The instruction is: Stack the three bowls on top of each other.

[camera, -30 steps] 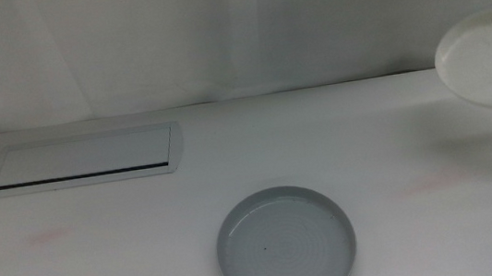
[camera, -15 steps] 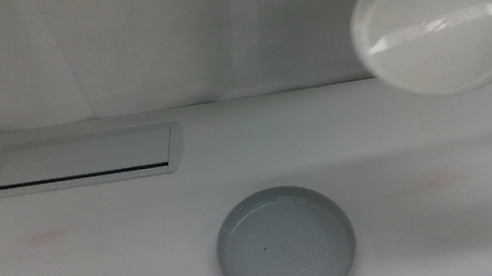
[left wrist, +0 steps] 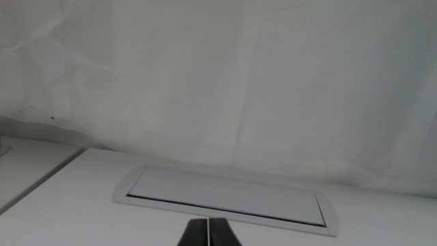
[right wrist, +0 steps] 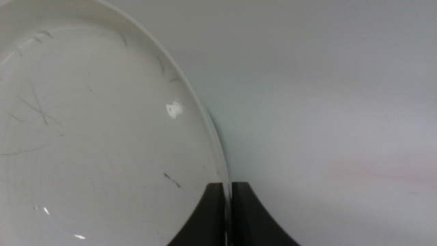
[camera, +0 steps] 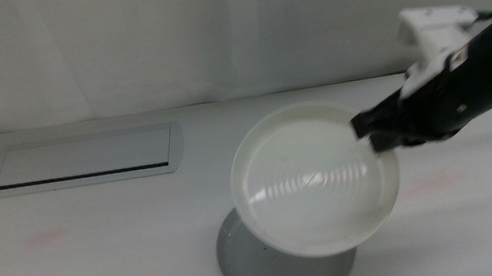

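My right gripper (camera: pixel 371 133) comes in from the right and is shut on the rim of the white bowl (camera: pixel 316 181). It holds the bowl tilted over the grey bowl (camera: pixel 242 268), which stands at the table's front middle and is mostly covered. Whether the two bowls touch is not visible. In the right wrist view the jaws (right wrist: pixel 229 198) pinch the white bowl's (right wrist: pixel 95 137) edge. The mint green bowl is out of view. My left gripper (left wrist: pixel 207 229) is shut and empty, out of the middle view, facing the panel.
A flat rectangular silver-framed panel (camera: pixel 86 158) lies in the table at the back left; it also shows in the left wrist view (left wrist: pixel 225 195). A white wall backs the table.
The right gripper has carried the white bowl from the back right toward the front and left, to over the grey bowl. The grey bowl has not moved.
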{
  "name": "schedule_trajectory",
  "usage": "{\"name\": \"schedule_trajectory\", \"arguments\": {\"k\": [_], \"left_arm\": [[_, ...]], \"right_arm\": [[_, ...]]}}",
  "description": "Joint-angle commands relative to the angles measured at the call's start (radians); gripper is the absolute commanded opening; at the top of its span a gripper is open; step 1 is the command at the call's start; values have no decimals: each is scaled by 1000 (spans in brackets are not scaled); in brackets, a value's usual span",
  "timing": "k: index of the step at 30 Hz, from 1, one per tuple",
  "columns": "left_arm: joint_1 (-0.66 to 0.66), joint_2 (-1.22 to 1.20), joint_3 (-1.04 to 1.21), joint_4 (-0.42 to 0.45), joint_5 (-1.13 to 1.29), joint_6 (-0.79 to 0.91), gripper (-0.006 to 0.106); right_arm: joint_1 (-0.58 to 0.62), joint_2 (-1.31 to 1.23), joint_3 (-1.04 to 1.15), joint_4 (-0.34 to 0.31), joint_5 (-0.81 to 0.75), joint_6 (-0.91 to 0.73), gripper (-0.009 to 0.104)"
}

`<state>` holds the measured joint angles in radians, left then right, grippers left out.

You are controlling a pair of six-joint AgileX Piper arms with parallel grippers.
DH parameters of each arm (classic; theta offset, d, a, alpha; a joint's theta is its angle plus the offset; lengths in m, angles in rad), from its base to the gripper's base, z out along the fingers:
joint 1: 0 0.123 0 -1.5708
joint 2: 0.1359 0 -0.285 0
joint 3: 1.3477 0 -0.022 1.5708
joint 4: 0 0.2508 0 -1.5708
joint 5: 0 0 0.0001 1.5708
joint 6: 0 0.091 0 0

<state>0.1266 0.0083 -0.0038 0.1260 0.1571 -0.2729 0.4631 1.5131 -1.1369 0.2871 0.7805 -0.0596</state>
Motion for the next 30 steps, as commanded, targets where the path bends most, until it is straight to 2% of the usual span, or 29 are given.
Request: {"name": "schedule_trajectory", "arguments": {"k": [1, 11, 26, 29, 30], "left_arm": [[1, -36, 39, -10, -5, -5, -1], [1, -36, 39, -10, -5, -5, -1], [1, -36, 39, -10, -5, -5, -1], [1, -36, 39, -10, -5, -5, -3], [1, -36, 39, -10, -5, -5, -3]], "right_arm": [[44, 41, 19, 4, -56, 10, -3], [111, 246, 19, 15, -128, 10, -3], [134, 316, 19, 12, -151, 9, -2], [134, 316, 19, -24, -152, 9, 31], [134, 316, 19, -26, -150, 9, 47]]}}
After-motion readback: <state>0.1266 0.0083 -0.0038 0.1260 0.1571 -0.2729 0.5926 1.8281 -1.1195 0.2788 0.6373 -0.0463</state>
